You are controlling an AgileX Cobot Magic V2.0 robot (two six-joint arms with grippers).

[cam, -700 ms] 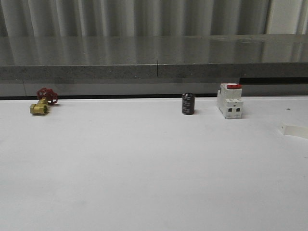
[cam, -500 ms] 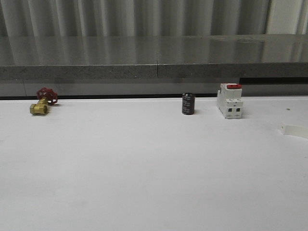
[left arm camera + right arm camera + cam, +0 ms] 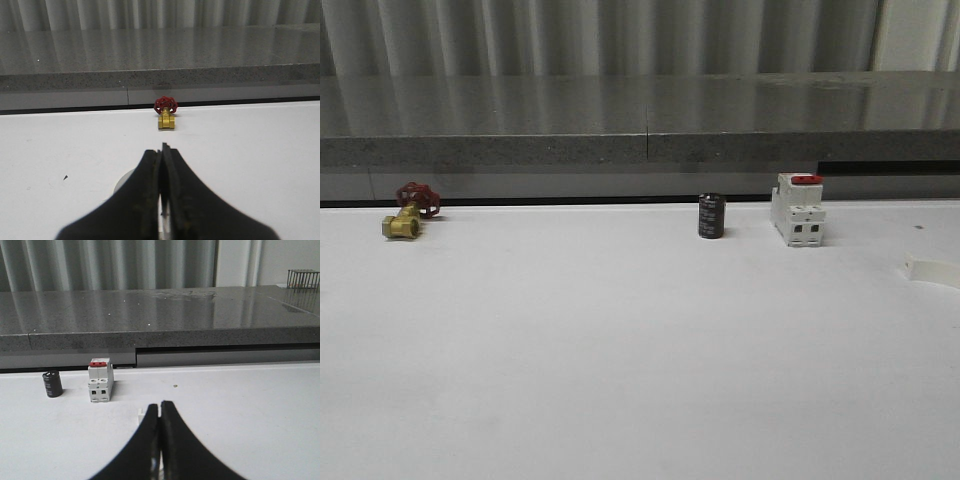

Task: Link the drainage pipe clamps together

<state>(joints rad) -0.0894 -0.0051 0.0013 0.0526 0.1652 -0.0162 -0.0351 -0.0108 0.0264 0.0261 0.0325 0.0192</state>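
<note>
Our left gripper (image 3: 161, 160) has its fingers pressed together, a drainage pipe clamp (image 3: 123, 181) curving out from behind them on the white counter (image 3: 250, 150). Our right gripper (image 3: 160, 415) is likewise closed, with the second clamp's end tab (image 3: 142, 415) just behind. Farther back stand the brass valve (image 3: 165, 112), black cylinder (image 3: 52, 383) and white switch (image 3: 99, 380).

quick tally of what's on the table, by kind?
Brass valve: 1
Black cylinder: 1
White switch: 1
White clamp pieces: 2
Total: 5
</note>
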